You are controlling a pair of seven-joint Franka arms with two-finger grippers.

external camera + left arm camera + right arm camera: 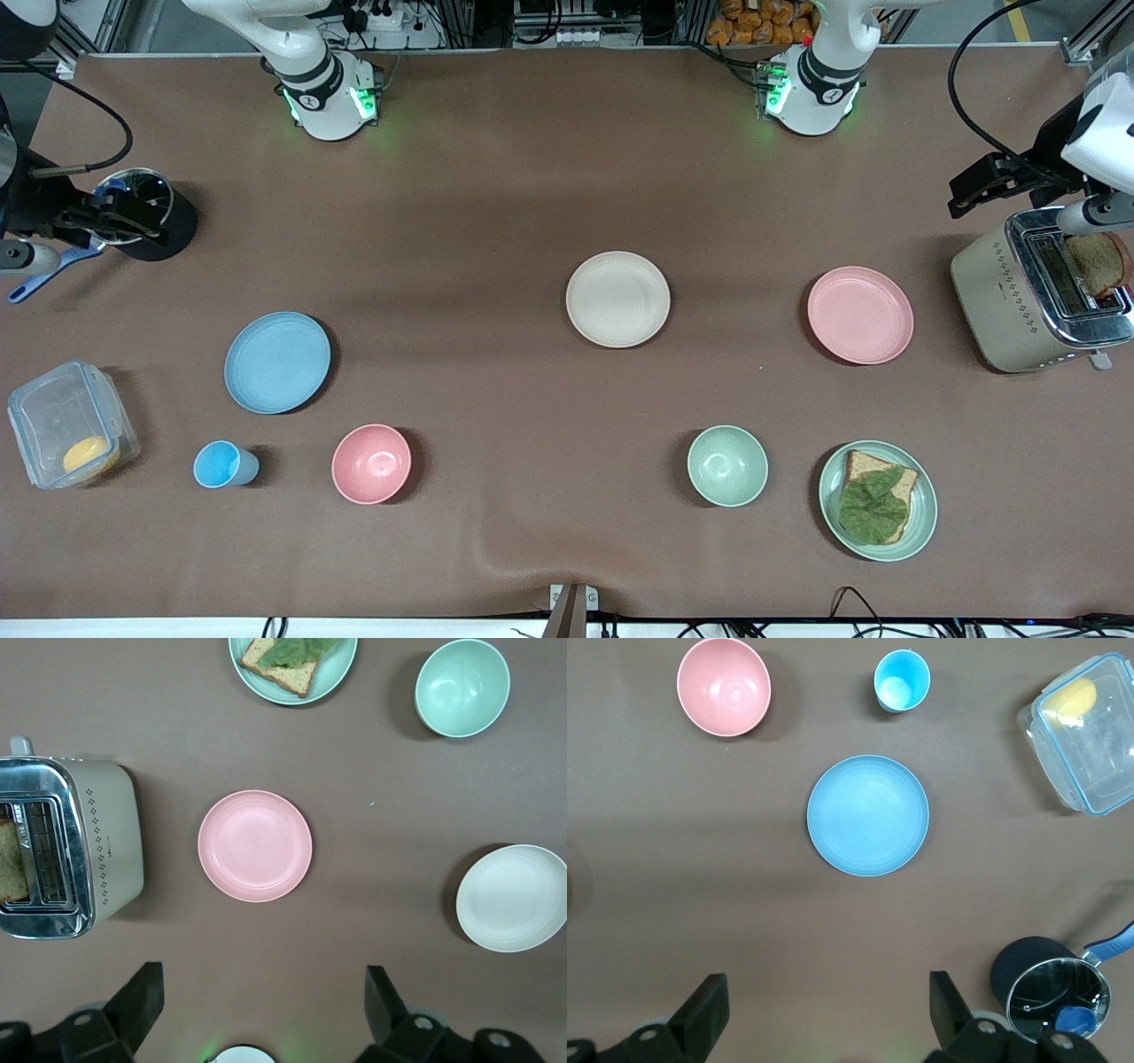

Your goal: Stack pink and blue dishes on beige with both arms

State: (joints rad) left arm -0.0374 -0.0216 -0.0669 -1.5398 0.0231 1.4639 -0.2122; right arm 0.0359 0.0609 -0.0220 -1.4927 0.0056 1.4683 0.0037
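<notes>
The beige plate (pixel 617 299) (pixel 514 897) lies mid-table. Toward the left arm's end sits the pink plate (pixel 859 315) (pixel 255 846), and toward the right arm's end the blue plate (pixel 277 362) (pixel 868 815). All three are flat on the brown table and apart from each other. My left gripper (pixel 983 186) (pixel 263 997) hangs high in the air near the toaster, open and empty. High over the pot, my right gripper (pixel 115 217) (pixel 828 1001) is also open and empty.
A toaster (pixel 1036 292) with bread stands beside the pink plate. A green plate (pixel 877 501) with bread and lettuce and a green bowl (pixel 727 465) lie nearer the camera. A pink bowl (pixel 371 463), blue cup (pixel 221 464), clear box (pixel 71 425) and lidded pot (pixel 146 213) surround the blue plate.
</notes>
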